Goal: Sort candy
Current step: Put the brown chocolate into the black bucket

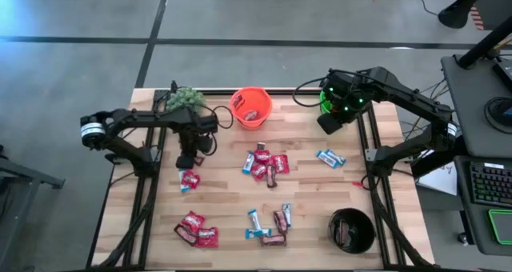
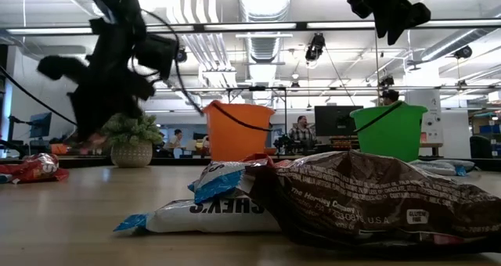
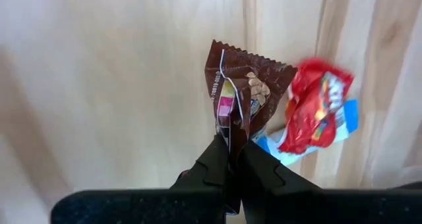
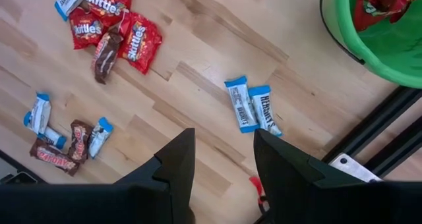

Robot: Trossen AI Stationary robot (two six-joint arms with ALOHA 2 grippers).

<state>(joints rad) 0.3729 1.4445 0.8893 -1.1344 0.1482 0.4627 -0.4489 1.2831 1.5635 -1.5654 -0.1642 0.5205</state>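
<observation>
The left pincer (image 3: 231, 168) is pinched tight on a dark brown candy bar (image 3: 242, 92), gripping the lower edge of its wrapper and holding it above the wooden desk (image 1: 216, 204). Just beneath it lie a red packet (image 3: 316, 105) and a blue-and-white bar (image 3: 346, 115), touching each other. The right pincer (image 4: 223, 161) hangs with its fingers spread and empty, up beside the green bucket (image 4: 379, 36), which has red packets inside. Below it on the desk lie two blue-and-white bars (image 4: 252, 107) side by side. More candy (image 1: 266, 165) sits in loose clusters across the middle and front of the desk, between the orange bucket (image 1: 251, 107) and the black bucket (image 1: 352, 230).
</observation>
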